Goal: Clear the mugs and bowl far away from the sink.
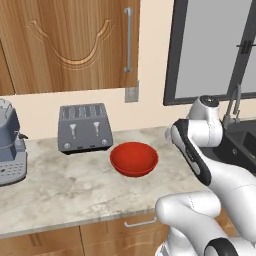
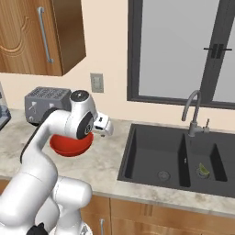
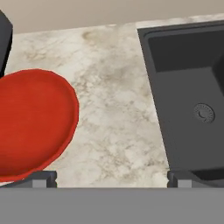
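Red bowl (image 1: 134, 158): upright, mouth up, round with no long axis; sits on the marble counter (image 1: 60, 187), just right of the grey toaster (image 1: 84, 127) and well left of the black sink (image 2: 174, 158).

Sink: long axis left to right, two basins, gooseneck tap (image 2: 193, 112) at its far edge.

Arm: folded, elbow high, hand aimed down over bare counter between bowl and sink.

Gripper (image 3: 112, 178): fingertips spread wide, nothing between them.

Writing: none legible.
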